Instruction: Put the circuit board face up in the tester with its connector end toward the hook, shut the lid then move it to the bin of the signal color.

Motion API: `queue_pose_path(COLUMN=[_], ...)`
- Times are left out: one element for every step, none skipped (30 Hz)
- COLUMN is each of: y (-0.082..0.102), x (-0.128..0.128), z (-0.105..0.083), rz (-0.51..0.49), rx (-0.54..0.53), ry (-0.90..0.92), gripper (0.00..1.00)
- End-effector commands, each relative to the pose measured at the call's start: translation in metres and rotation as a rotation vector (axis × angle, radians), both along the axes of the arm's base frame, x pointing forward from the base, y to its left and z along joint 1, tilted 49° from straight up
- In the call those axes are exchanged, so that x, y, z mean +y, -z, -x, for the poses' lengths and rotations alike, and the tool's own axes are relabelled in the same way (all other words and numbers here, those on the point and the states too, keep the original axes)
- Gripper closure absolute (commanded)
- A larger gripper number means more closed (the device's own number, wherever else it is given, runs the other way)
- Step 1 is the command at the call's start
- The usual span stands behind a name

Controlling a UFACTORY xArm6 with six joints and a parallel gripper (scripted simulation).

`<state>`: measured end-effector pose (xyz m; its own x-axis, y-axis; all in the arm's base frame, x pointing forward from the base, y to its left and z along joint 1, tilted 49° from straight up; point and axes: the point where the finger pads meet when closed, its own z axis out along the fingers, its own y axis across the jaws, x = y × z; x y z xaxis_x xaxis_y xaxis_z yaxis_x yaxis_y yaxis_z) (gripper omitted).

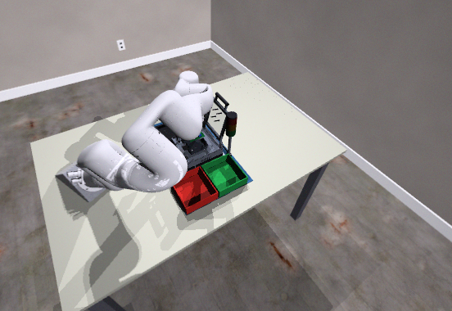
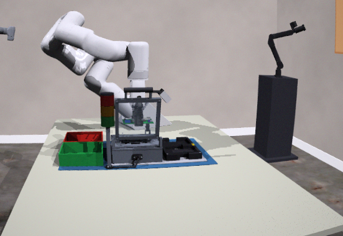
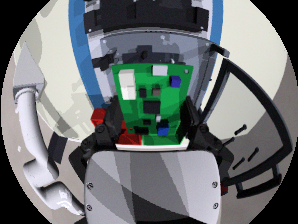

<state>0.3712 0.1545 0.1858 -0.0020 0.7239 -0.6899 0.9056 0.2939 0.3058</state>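
My gripper [image 3: 151,103] is shut on the green circuit board [image 3: 152,104], with one finger on each long edge. It holds the board level, above the tester's plate [image 3: 149,50]. In the exterior view the board [image 2: 138,122] and the gripper [image 2: 137,115] show through the clear pane of the tester's lid [image 2: 138,110], which stands open and upright with its handle [image 2: 138,89] on top. The board hangs a little above the tester [image 2: 137,148]. In the top view the arm hides most of the tester [image 1: 201,151]; only a green corner of the board [image 1: 200,136] shows. The signal tower [image 2: 107,109] looks unlit.
The black tray [image 2: 181,148] lies right of the tester on the blue mat, both pockets empty. The red bin [image 2: 83,136] and the green bin [image 2: 81,154] stand left of the tester, past the tower. A black camera stand [image 2: 276,115] stands on the floor off the table.
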Motion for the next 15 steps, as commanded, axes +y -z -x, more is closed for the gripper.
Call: queue_pose_path(y=[-0.0083, -0.0088, -0.0091, -0.0094, -0.0095, -0.0095, -0.0095, -0.0095, -0.0095, -0.0095, -0.0095, -0.0095, -0.0095, -0.0095, -0.0095], x=[-0.0062, -0.0068, -0.0072, -0.0075, -0.0076, -0.0077, -0.0077, -0.0077, -0.0077, -0.0077, -0.0077, -0.0077, -0.0077, -0.0077, -0.0077], z=[0.0027, 0.0029, 0.0031, 0.0032, 0.0032, 0.0032, 0.0032, 0.0032, 0.0032, 0.0032, 0.0032, 0.0032, 0.0032, 0.0032, 0.0032], rz=[-0.004, -0.004, -0.004, -0.004, -0.004, -0.004, -0.004, -0.004, -0.004, -0.004, -0.004, -0.004, -0.004, -0.004, -0.004], rx=[-0.001, -0.001, -0.001, -0.001, -0.001, -0.001, -0.001, -0.001, -0.001, -0.001, -0.001, -0.001, -0.001, -0.001, -0.001], ry=[-0.004, -0.004, -0.004, -0.004, -0.004, -0.004, -0.004, -0.004, -0.004, -0.004, -0.004, -0.004, -0.004, -0.004, -0.004], gripper=[0.21, 0.21, 0.21, 0.21, 0.21, 0.21, 0.21, 0.21, 0.21, 0.21, 0.21, 0.21, 0.21, 0.21, 0.21])
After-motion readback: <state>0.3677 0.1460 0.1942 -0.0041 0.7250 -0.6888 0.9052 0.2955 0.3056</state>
